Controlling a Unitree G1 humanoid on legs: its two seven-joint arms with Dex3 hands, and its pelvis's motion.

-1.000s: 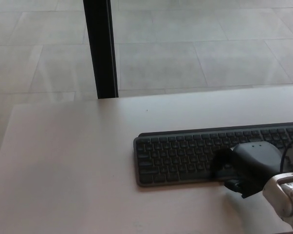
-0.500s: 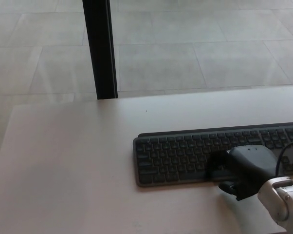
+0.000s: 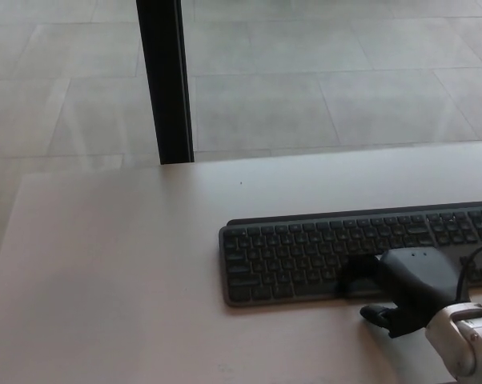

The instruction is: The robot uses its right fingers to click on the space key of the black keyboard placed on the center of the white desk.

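Observation:
The black keyboard (image 3: 321, 244) lies on the white desk (image 3: 129, 264), running off the right edge of the head view. My right hand (image 3: 405, 284) comes in from the lower right and rests over the keyboard's front row. Its fingers (image 3: 357, 276) lie down on the bottom row of keys, about where the space key is, which they hide. The thumb (image 3: 375, 314) sticks out over the desk just in front of the keyboard. The hand holds nothing. My left hand does not show.
A black vertical post (image 3: 165, 80) stands behind the desk's far edge at the left. Beyond the desk is a grey tiled floor (image 3: 321, 72). The desk's left edge runs diagonally at the far left.
My right hand has slid a little left and towards me along the keyboard's front row, with the fingers lower on the keys. The keyboard has not moved.

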